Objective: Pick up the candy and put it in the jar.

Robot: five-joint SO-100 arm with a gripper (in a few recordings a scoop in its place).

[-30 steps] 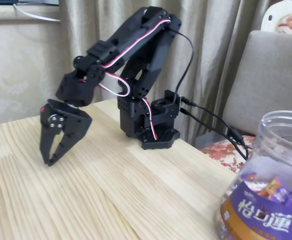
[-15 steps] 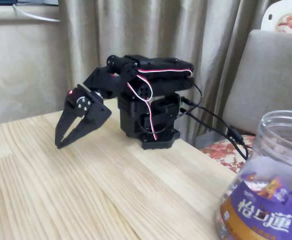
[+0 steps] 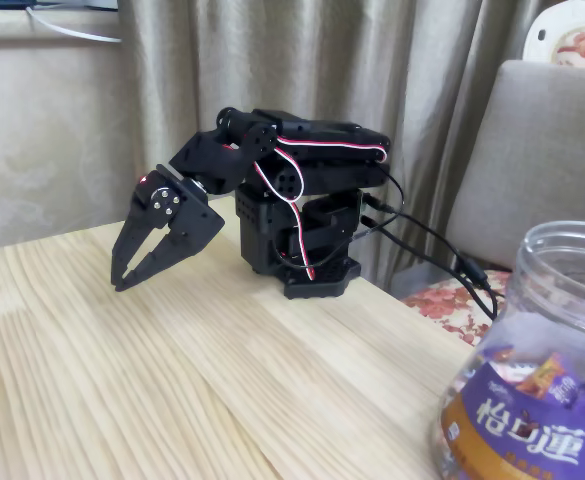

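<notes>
My gripper point(image 3: 122, 281) hangs slightly open and empty, well away from the jar point(image 3: 532, 380). I can't find the loose candy, so I'd locate it before reaching.

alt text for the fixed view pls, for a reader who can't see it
A black robot arm sits folded low on a wooden table, its gripper pointing down just above the wood with nothing in it. A clear jar of wrapped candies stands at lower right.
</notes>
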